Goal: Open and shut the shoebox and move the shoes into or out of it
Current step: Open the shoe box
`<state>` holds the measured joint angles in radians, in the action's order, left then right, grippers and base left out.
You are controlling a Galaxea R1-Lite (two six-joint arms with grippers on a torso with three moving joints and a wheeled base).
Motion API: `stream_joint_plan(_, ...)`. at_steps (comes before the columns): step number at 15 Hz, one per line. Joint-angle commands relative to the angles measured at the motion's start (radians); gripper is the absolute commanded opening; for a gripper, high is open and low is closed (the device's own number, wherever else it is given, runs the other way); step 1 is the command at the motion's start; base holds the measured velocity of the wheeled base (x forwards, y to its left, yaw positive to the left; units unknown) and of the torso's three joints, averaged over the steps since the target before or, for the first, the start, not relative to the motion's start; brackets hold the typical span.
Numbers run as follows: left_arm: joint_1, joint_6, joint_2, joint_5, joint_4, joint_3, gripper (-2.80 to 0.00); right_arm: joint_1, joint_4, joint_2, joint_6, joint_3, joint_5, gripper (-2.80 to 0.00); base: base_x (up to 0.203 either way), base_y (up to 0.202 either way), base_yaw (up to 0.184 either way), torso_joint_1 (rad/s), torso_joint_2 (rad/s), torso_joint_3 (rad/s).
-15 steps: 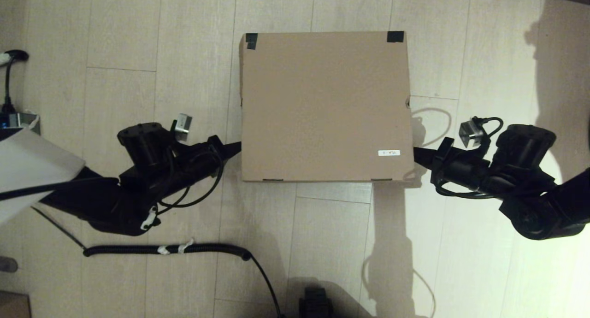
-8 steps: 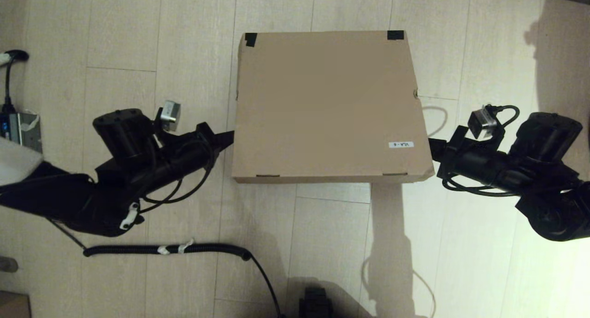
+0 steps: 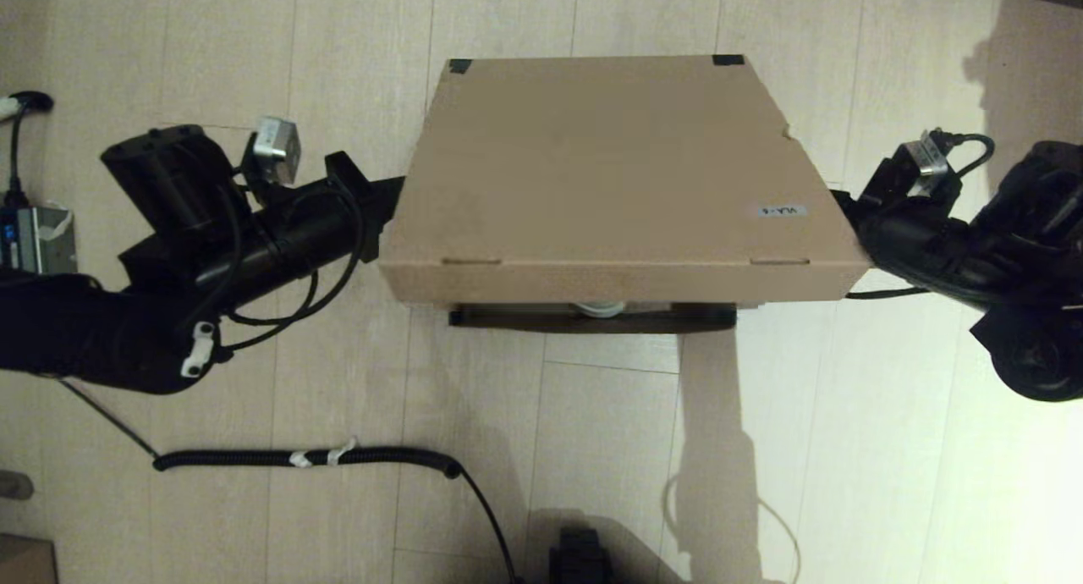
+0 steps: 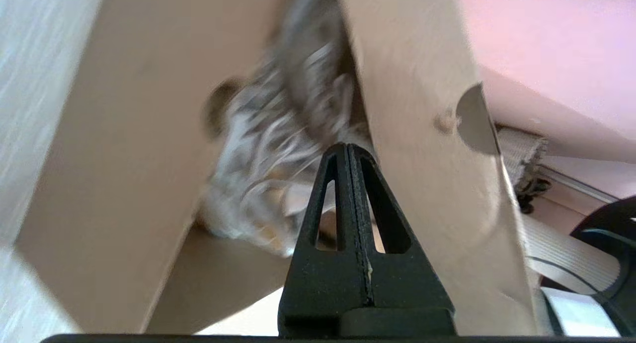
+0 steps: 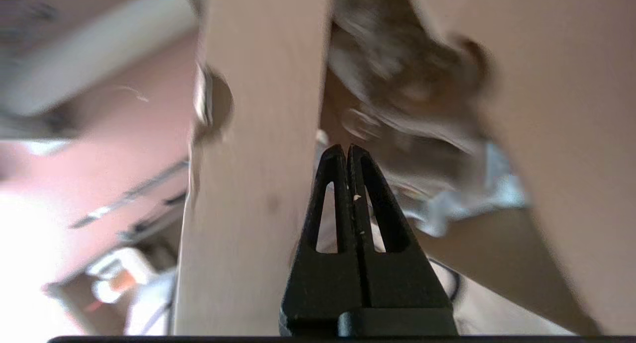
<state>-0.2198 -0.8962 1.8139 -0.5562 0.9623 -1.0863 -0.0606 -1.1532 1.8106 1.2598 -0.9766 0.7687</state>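
the shoebox (image 3: 609, 169) sits on the wooden floor (image 3: 211, 59), its lid (image 3: 618, 275) tilted up at the near edge. the shoes (image 4: 268, 149) are glimpsed inside through the gap. left gripper (image 4: 348, 151) and right gripper (image 5: 345, 151) are pressed shut, empty, under the lid's side edges.

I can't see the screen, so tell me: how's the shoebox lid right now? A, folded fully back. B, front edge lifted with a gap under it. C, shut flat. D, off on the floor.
B: the lid tilts up at its front, a dark gap above the shoebox, and shoes show inside.
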Motion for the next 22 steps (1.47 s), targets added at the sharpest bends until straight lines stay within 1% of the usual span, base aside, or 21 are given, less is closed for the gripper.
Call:
stream_joint_plan(1,-0.004,-0.006,-0.014,-0.004,-0.005,-0.046,-2.80,-0.001,-0.008,-0.007,0.046,-0.052,0.004,-2.80,0.000,0.000,0.000,0.000,0.00,0.000)
stream_joint_plan(5,-0.012,-0.006,0.030,-0.002,-0.042,-0.182,-2.80,-0.001,-0.008,0.030,0.186,-0.216,0.002,-2.80,0.000,0.000,0.000,0.000,0.00,0.000)
stream_joint_plan(7,-0.012,-0.006,0.070,0.000,-0.047,-0.267,-2.80,-0.001,-0.006,0.073,0.283,-0.326,-0.004,-2.80,0.000,0.000,0.000,0.000,0.00,0.000)
stream_joint_plan(8,-0.012,-0.006,0.088,0.002,-0.049,-0.300,-2.80,-0.001,-0.004,0.102,0.318,-0.387,-0.005,-2.80,0.000,0.000,0.000,0.000,0.00,0.000)
stream_joint_plan(9,-0.012,-0.005,0.093,0.013,-0.050,-0.310,-2.80,-0.001,0.012,0.137,0.341,-0.459,-0.007,-2.80,0.000,0.000,0.000,0.000,0.00,0.000)
stream_joint_plan(13,-0.012,-0.003,0.079,0.033,-0.048,-0.265,-2.80,-0.001,0.116,0.293,0.363,-0.717,-0.014,-2.80,0.000,0.000,0.000,0.000,0.00,0.000)
stream_joint_plan(16,-0.012,-0.001,0.074,0.033,-0.048,-0.242,-2.80,0.007,0.162,0.367,0.363,-0.823,-0.014,-2.80,0.000,0.000,0.000,0.000,0.00,0.000)
stream_joint_plan(19,-0.012,0.001,0.068,0.033,-0.048,-0.222,-2.80,0.021,0.239,0.431,0.364,-0.974,-0.014,-2.80,0.000,0.000,0.000,0.000,0.00,0.000)
stream_joint_plan(21,-0.009,0.009,0.083,0.034,-0.046,-0.211,-2.80,0.029,0.251,0.414,0.365,-0.966,-0.012,-2.80,0.000,0.000,0.000,0.000,0.00,0.000)
stream_joint_plan(22,-0.009,0.031,0.088,0.035,-0.045,-0.200,-2.80,0.037,0.251,0.380,0.366,-0.942,-0.010,-2.80,0.000,0.000,0.000,0.000,0.00,0.000)
